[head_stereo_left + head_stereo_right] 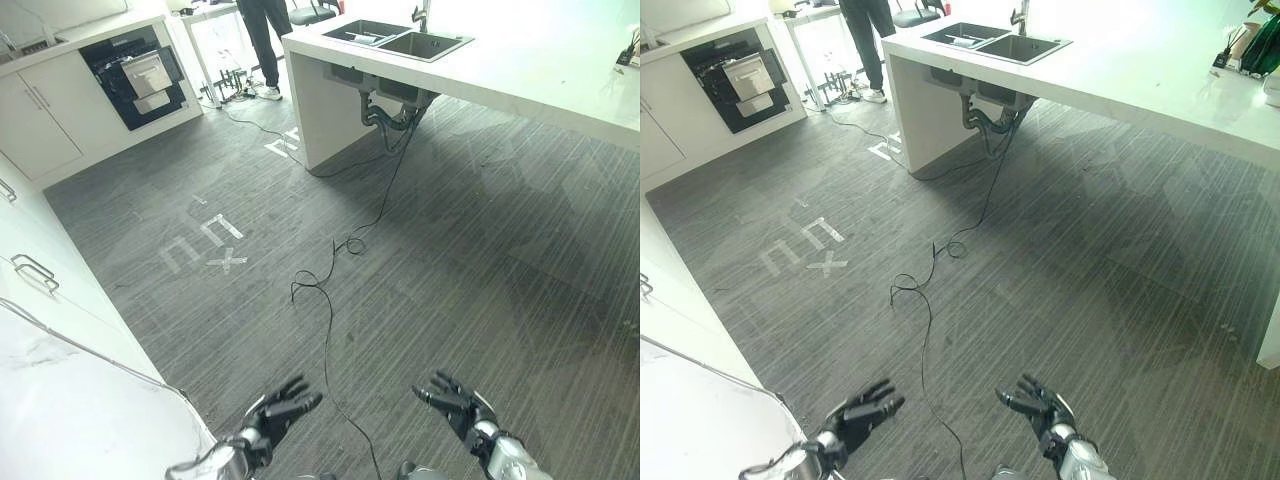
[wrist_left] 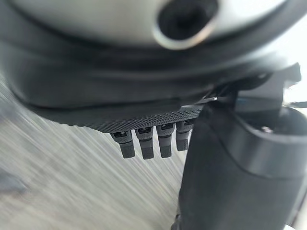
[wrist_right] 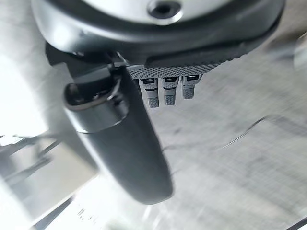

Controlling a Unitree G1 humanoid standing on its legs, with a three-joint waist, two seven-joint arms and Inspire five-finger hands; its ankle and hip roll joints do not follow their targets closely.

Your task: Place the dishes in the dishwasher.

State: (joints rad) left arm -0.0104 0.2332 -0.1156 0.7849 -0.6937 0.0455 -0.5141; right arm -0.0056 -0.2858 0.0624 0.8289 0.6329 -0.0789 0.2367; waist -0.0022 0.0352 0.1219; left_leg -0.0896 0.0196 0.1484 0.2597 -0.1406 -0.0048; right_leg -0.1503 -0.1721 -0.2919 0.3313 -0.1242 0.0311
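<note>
The dishwasher (image 1: 135, 72) stands shut in the white cabinets at the far left, dark in front, with pale sheets or cloths hanging on it. Far ahead, the white island carries a double sink (image 1: 398, 40); something light and thin lies in its left basin, too small to identify. My left hand (image 1: 278, 408) and right hand (image 1: 455, 400) hover well above the grey floor at the near edge, both open, fingers spread, holding nothing. The left wrist view has straight fingers (image 2: 148, 143) above the floor, and so does the right wrist view with its fingers (image 3: 165, 92).
A person (image 1: 262, 45) stands at the back between dishwasher and island. White cabinets with handles (image 1: 35, 272) line the left side, and a white counter (image 1: 80, 420) is at the near left. White tape marks (image 1: 205, 245) lie on the floor.
</note>
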